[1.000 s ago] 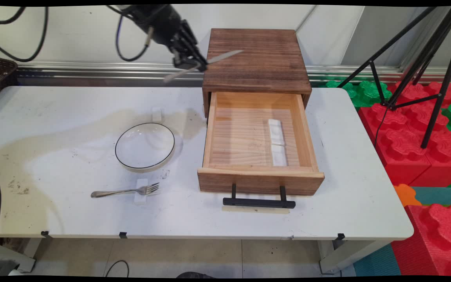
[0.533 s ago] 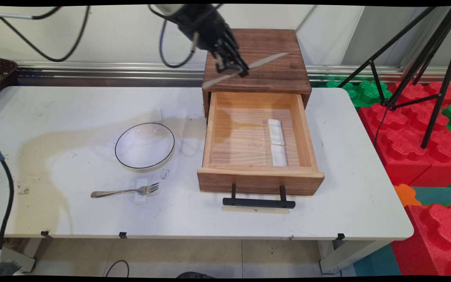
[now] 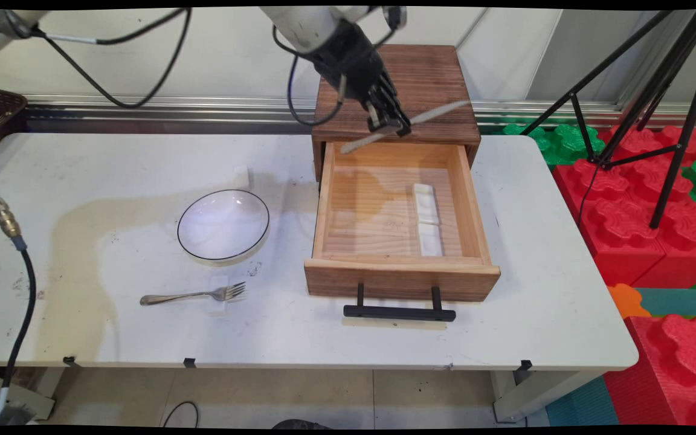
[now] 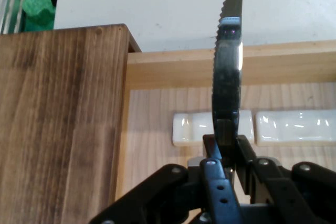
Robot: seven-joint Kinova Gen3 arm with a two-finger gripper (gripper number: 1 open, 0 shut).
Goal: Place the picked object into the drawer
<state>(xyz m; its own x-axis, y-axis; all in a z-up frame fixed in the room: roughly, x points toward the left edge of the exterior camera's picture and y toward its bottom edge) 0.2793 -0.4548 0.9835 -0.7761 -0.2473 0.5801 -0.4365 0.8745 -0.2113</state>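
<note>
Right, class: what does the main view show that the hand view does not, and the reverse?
Only the main view shows the white round bowl, the silver metal fork and the drawer's black bar handle. Only the hand view shows the serrated edge of the silver metal knife. Both show the black two-finger gripper shut on the knife, the open light wooden drawer and two white ceramic rests.

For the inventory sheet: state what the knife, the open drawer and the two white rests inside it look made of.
Knife: likely polished metal; mirror-like, serrated blade.
Drawer: pale unfinished wood; visible grain.
Rests: probably glazed ceramic, possibly plastic; glossy white with highlights.
</note>
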